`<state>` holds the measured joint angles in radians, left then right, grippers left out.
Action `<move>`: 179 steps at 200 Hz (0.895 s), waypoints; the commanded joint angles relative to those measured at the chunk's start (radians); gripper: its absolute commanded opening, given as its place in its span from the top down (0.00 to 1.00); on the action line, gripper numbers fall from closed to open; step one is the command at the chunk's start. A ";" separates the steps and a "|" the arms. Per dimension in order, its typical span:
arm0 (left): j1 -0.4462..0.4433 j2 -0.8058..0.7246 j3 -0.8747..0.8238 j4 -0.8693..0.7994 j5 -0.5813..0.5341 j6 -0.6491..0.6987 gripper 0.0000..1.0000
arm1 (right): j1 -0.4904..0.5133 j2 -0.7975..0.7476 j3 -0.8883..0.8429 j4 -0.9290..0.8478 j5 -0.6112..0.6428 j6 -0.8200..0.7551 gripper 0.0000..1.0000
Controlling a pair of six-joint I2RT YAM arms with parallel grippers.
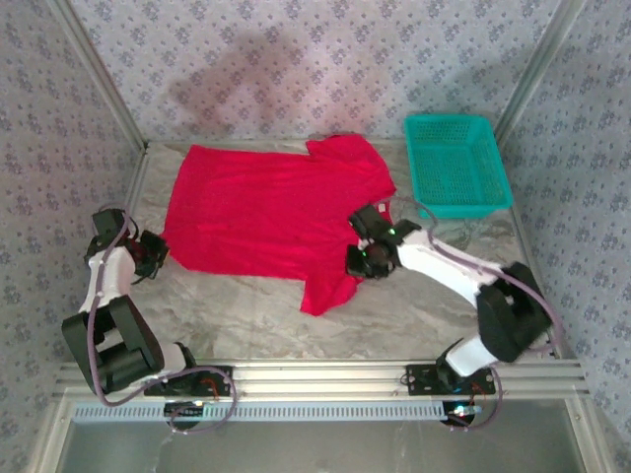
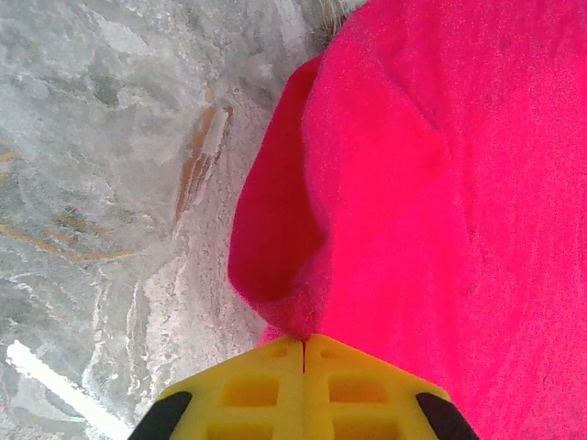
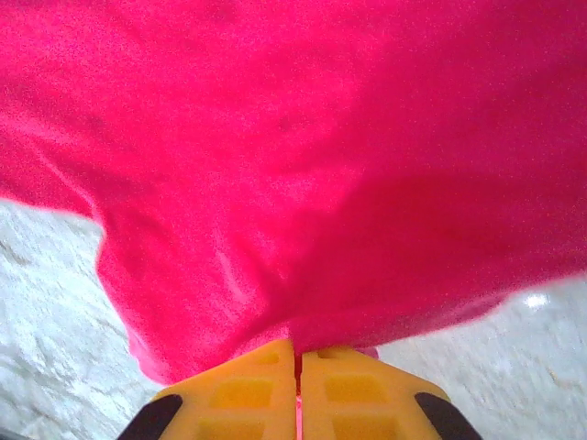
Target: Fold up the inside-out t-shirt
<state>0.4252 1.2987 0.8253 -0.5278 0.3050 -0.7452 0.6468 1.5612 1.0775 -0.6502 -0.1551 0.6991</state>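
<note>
The bright red inside-out t-shirt [image 1: 271, 212] lies spread on the marble table, its sleeves at the right end. At the shirt's left edge my left gripper [image 1: 158, 251] is shut on the cloth; in the left wrist view the yellow fingers [image 2: 266, 385] pinch a small fold of the shirt [image 2: 440, 183]. My right gripper [image 1: 363, 254] sits on the shirt's right side near the lower sleeve. In the right wrist view its yellow fingers [image 3: 348, 385] are closed with red cloth [image 3: 293, 165] caught between them.
A teal mesh basket [image 1: 455, 163] stands at the back right, close to the shirt's upper sleeve. Patterned walls enclose the table on three sides. Bare marble [image 1: 246, 315] lies in front of the shirt, toward the arm bases.
</note>
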 commanded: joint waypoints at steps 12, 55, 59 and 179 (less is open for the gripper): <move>0.001 -0.010 -0.004 -0.013 0.023 0.010 1.00 | -0.012 0.242 0.268 -0.108 -0.009 -0.132 0.65; 0.000 -0.003 0.005 -0.020 0.021 0.026 1.00 | -0.006 0.179 0.292 -0.141 0.068 -0.181 0.43; 0.000 -0.003 0.003 -0.018 0.020 0.026 1.00 | -0.007 0.160 0.269 -0.134 0.069 -0.182 0.44; 0.000 -0.001 -0.011 -0.014 0.018 0.035 1.00 | 0.051 0.124 -0.050 0.133 -0.020 -0.115 0.50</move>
<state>0.4252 1.2987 0.8253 -0.5255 0.3183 -0.7338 0.6907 1.6665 1.0271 -0.5289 -0.1905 0.5758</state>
